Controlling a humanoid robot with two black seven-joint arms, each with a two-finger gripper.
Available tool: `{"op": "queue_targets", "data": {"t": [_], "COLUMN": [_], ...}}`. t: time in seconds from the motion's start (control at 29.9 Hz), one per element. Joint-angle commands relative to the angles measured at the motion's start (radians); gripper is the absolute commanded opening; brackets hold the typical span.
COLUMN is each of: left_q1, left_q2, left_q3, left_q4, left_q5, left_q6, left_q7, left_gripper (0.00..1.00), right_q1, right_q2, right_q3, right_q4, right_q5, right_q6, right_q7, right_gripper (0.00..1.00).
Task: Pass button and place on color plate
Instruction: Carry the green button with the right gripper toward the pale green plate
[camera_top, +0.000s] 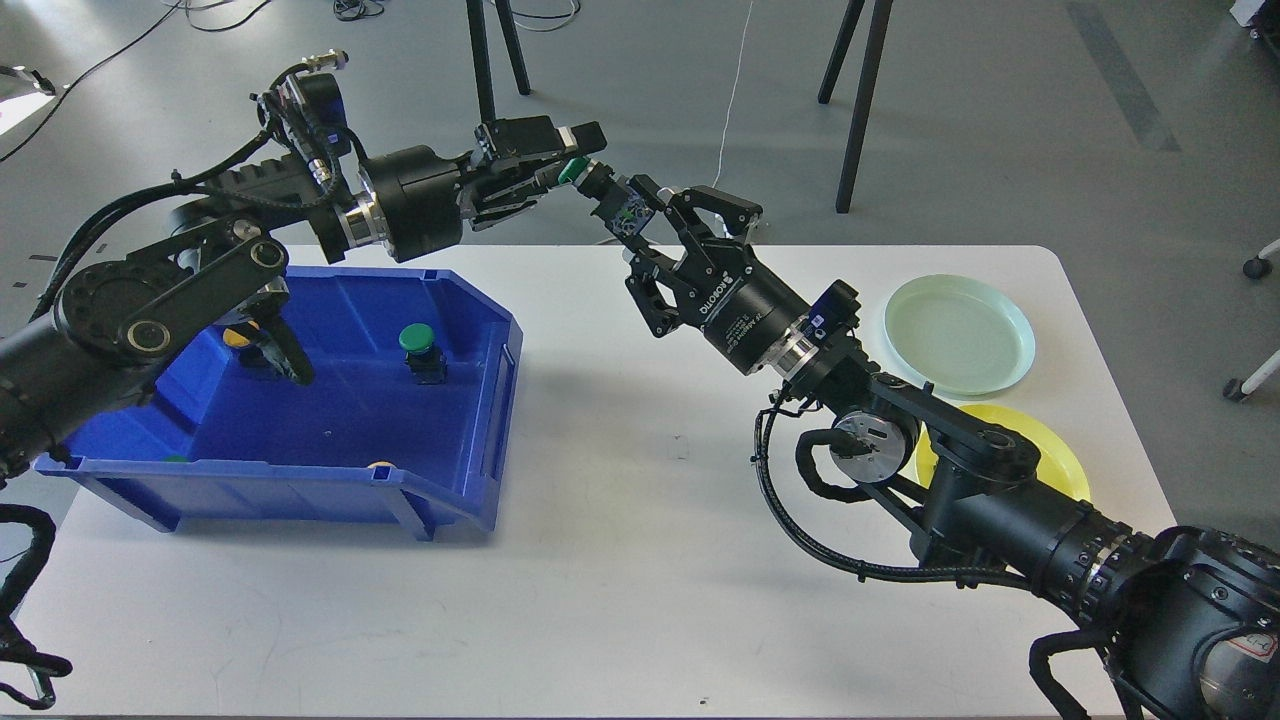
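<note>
Scene: a white table (620, 560) viewed from the robot's head, with both arms raised above its far edge.
Left gripper (572, 160): reaches in from the left; its fingers are closed on the green cap end of the button.
Right gripper (640, 215): reaches up from the lower right; its fingers are clamped on the black body end of the same button.
Button in transfer (590, 185): green cap, black body, held in the air between the two grippers, above the table's far edge and clear of the surface. Both grippers contact it at once, one at each end.
Blue bin (480, 440): sits on the left part of the table, partly covered by the left arm.
Bin contents: a second green-capped button (420, 350) stands upright near the bin's middle; a yellow-capped one (238, 338) lies further left, partly hidden behind the left arm. Small coloured spots at the bin's front wall are too hidden to identify.
Pale green plate (958, 335): on the right part of the table, near the far edge.
Yellow plate (1055, 465): just in front of the green plate, largely covered by the right arm.
Plate relation: the two plates lie close together; whether their rims touch cannot be told.
</note>
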Motion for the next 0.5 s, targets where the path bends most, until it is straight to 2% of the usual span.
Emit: {"op": "queue_targets", "data": {"t": [0.0,0.33,0.43,0.47], "left_q1": [-0.002,-0.002,-0.002,-0.002], "left_q2": [-0.002,-0.002,-0.002,-0.003], "left_q3": [0.001,0.0,0.001,0.001], "left_q4": [0.0,0.016,0.037,0.045], "left_q5": [-0.004,-0.008,-0.039,-0.045], "left_q6": [0.0,0.0,0.0,0.0], "left_q7": [0.0,0.0,0.0,0.0], "left_gripper": [0.81,0.85,0.87,0.88], "right_q1": [-0.001,-0.016,-0.027,-0.027], "right_q2": [0.0,0.0,-0.116,-0.156], "right_q3": [0.003,0.099,0.156,0.162], "right_q4": [0.001,0.017,0.027,0.029], "right_q5": [0.001,0.005,0.003,0.001], "right_q6": [0.0,0.0,0.0,-0.048], "right_q7": [0.001,0.001,0.001,0.001], "right_gripper": [0.21,0.21,0.21,0.21]}}
